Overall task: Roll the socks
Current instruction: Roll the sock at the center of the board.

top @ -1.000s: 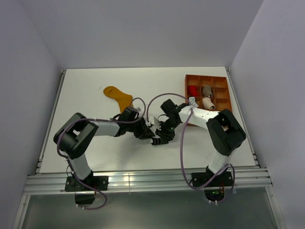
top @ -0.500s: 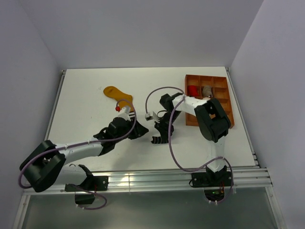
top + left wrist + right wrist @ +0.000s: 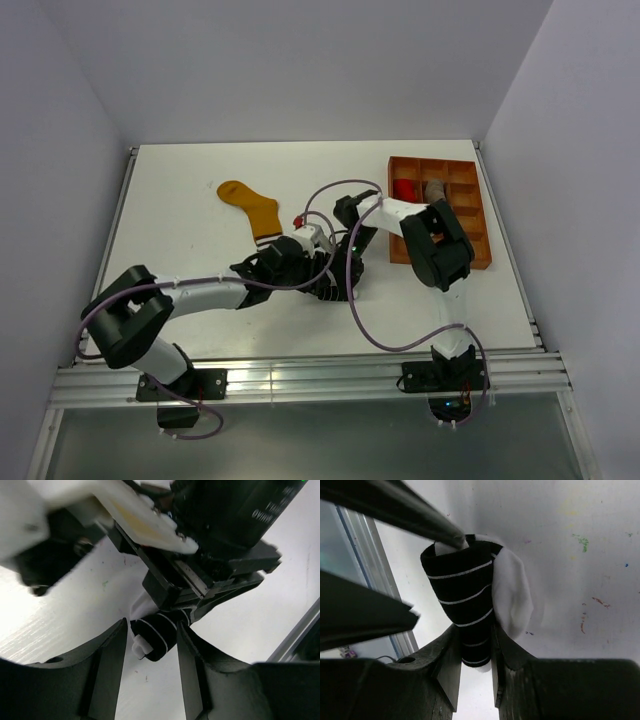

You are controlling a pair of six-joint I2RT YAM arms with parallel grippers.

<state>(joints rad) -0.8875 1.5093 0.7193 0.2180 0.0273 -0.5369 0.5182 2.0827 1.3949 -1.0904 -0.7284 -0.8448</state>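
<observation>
**A:** Where is the striped sock (image 3: 462, 595) being held?

**B:** It is being pinched as a short roll between the narrowed fingers of the right end effector (image 3: 474, 630). This is happening over the surface (image 3: 480, 300), just left of the orange tray (image 3: 481, 215), and the sock's white toe is showing beside the roll.

**A:** And the left end effector (image 3: 151, 625)?

**B:** It is being opened, with one finger set on either side of the same roll. The lower finger in the right wrist view is not being pressed into the fabric. Whether the upper one is being pressed into it cannot be told, as the wrist view is blurred there.

**A:** The mustard sock (image 3: 250, 205)?

**B:** It is being seen lying flat, well left of the orange tray and apart from both end effectors. Its striped cuff is lying nearer the tray than its toe.
</observation>
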